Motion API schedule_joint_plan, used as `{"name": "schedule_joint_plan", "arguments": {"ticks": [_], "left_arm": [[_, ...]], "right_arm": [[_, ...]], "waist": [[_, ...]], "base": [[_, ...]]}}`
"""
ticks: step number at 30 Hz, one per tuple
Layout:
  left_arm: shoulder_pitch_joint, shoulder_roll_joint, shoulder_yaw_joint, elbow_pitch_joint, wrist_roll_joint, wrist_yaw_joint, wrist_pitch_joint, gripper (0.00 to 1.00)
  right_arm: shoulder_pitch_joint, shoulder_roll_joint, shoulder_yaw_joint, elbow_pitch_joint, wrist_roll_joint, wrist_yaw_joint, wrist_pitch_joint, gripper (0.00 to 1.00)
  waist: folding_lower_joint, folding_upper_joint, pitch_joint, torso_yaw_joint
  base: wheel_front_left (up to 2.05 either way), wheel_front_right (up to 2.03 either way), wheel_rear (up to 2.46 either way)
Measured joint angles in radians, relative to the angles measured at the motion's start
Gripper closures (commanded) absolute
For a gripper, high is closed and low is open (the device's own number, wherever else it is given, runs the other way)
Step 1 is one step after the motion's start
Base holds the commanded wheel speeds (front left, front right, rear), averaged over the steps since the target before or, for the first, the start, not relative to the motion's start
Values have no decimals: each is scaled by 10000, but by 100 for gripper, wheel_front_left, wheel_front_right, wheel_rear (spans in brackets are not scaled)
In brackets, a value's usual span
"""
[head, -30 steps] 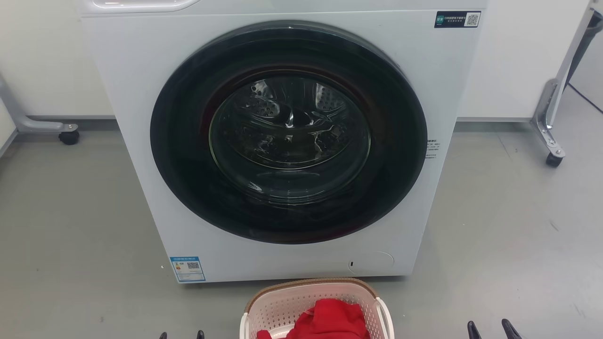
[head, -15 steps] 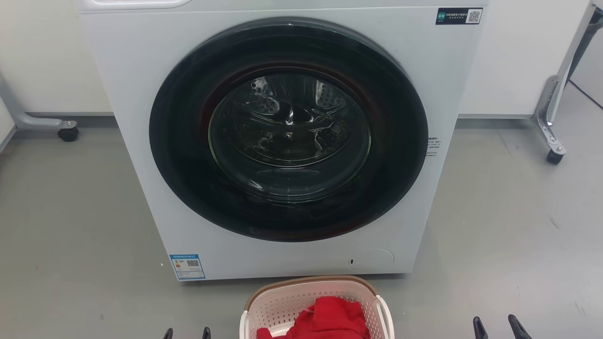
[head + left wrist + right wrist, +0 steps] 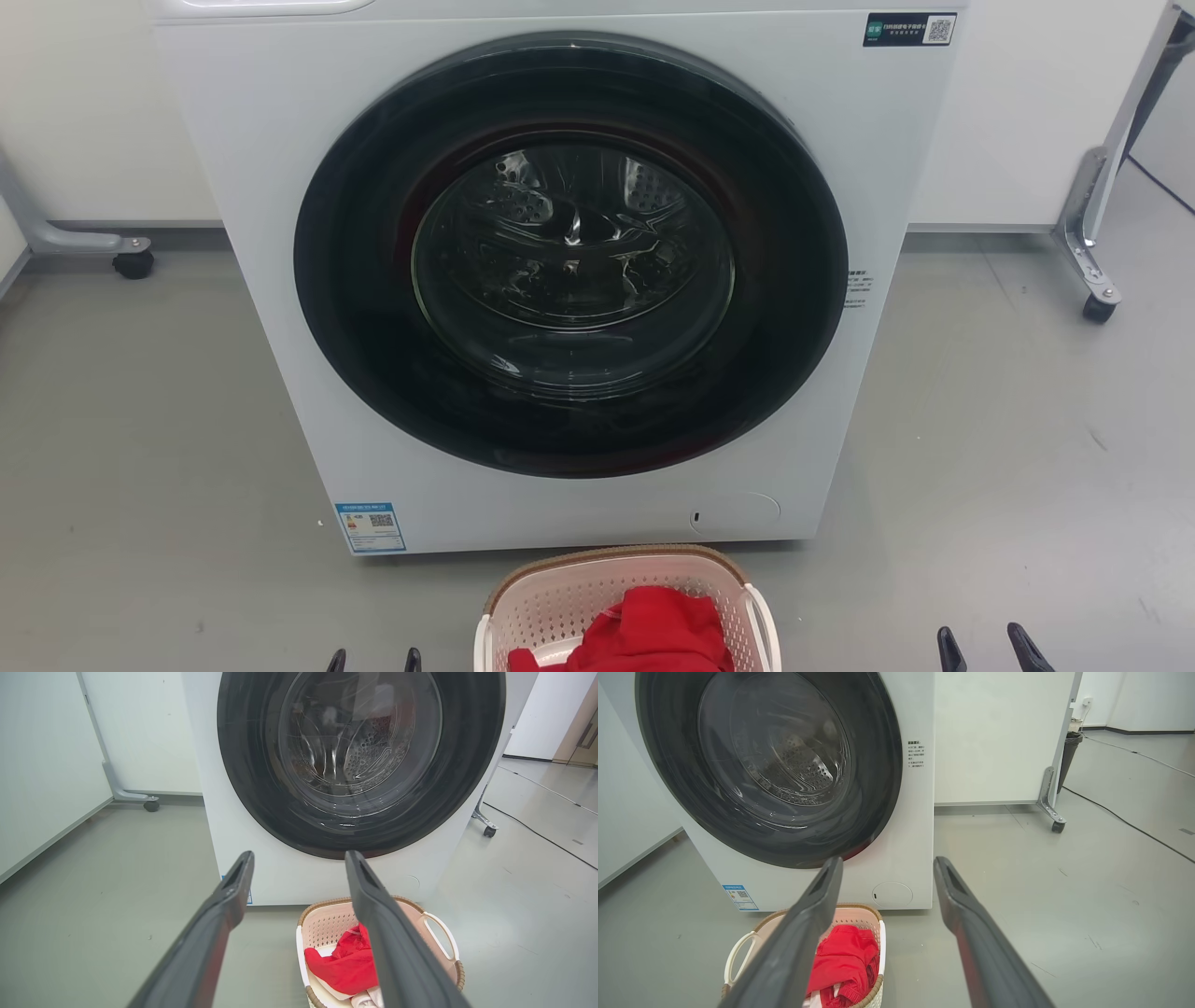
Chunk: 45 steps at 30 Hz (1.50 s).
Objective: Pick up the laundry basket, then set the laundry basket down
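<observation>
The laundry basket (image 3: 560, 597) stands on the grey floor right in front of the washing machine, at the bottom centre of the head view; it is pale, perforated, brown-rimmed, with white side handles, and holds red cloth (image 3: 649, 630). My left gripper (image 3: 372, 661) shows two dark fingertips to the basket's left, open and holding nothing. Well to the basket's right, my right gripper (image 3: 985, 646) is open too. In the left wrist view the laundry basket (image 3: 327, 924) lies below the open left gripper (image 3: 299, 861). The right wrist view has the laundry basket (image 3: 864, 917) at lower left of the open right gripper (image 3: 887, 865).
A white front-loading washing machine (image 3: 261, 187) with its dark round door (image 3: 569, 257) shut stands just behind the basket. Wheeled partition feet stand at the far left (image 3: 131, 261) and far right (image 3: 1097, 303). A cable (image 3: 1125, 821) runs across the floor to the right.
Both grippers' fingertips have stayed at the head view's bottom edge. The whole picture has shifted up a little, so the camera moved. The basket stays put.
</observation>
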Motion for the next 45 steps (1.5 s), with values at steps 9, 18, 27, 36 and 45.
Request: {"name": "schedule_joint_plan", "arguments": {"ticks": [9,18,27,36,45], "left_arm": [[177,-50,79,389,-222,-100,184,100],[107,-109,410,454,-1407,-282,533,100],[-92,-146,727,500,-2736,-543,884,100],[-306,-192,1041,550,-3981,-723,1227,100],[-496,-234,1327,591,-5056,-978,1530,100]], "right_arm": [[162,297,-71,355,142,73,109,100],[-9,487,-476,499,1260,290,458,100],[-224,698,-880,646,2412,506,805,100],[-450,915,-1289,794,3555,725,1080,100],[-650,1097,-1647,934,4520,911,1400,100]], "waist": [[0,0,17,1],[0,0,101,-5],[0,0,170,-8],[0,0,238,-12],[0,0,299,-16]], "base": [[0,0,0],[0,0,0],[0,0,0],[0,0,0],[0,0,0]]}}
